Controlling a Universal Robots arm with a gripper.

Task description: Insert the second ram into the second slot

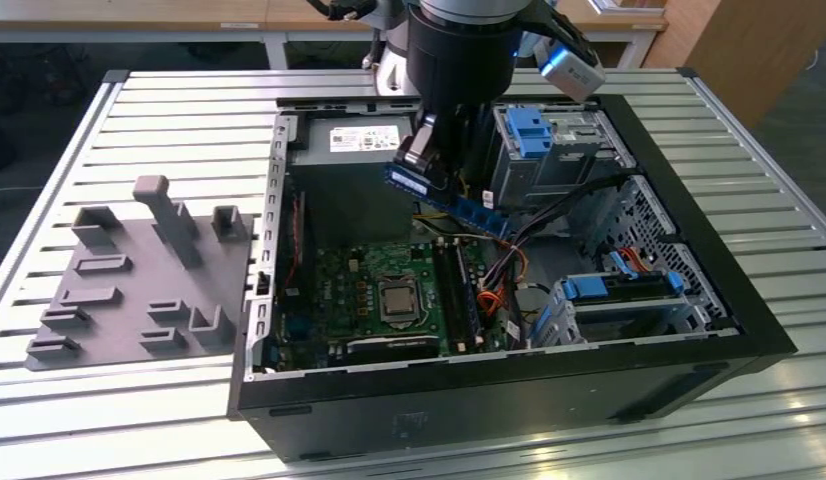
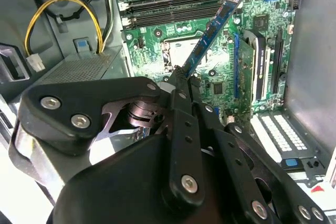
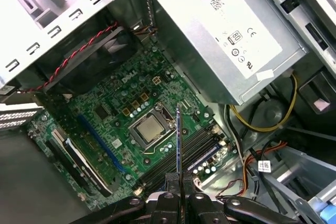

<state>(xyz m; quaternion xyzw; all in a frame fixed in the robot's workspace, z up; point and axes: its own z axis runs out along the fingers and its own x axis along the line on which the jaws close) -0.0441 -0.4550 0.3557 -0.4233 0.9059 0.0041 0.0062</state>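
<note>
My gripper (image 1: 416, 165) hangs over the open computer case (image 1: 733, 330), shut on the second ram (image 1: 451, 203), a thin blue stick. The stick slants down towards the exterior view's right, above the motherboard (image 1: 353, 290). In the second wrist view the black fingers (image 2: 184, 103) clamp the ram near its middle, and one end points at the long dark memory slots (image 2: 173, 11). The first wrist view has the ram (image 3: 178, 140) edge-on above the gripper (image 3: 178, 179), level with the processor socket (image 3: 151, 128) and in front of the slots (image 3: 202, 142). Which slot is the second I cannot tell.
A grey power supply (image 3: 231, 35) sits at the back of the case. Drive cages with blue tabs (image 1: 527, 130) stand at the exterior view's right, and loose cables (image 1: 500, 290) run beside the slots. A grey parts fixture (image 1: 133, 280) lies on the slatted table outside the case.
</note>
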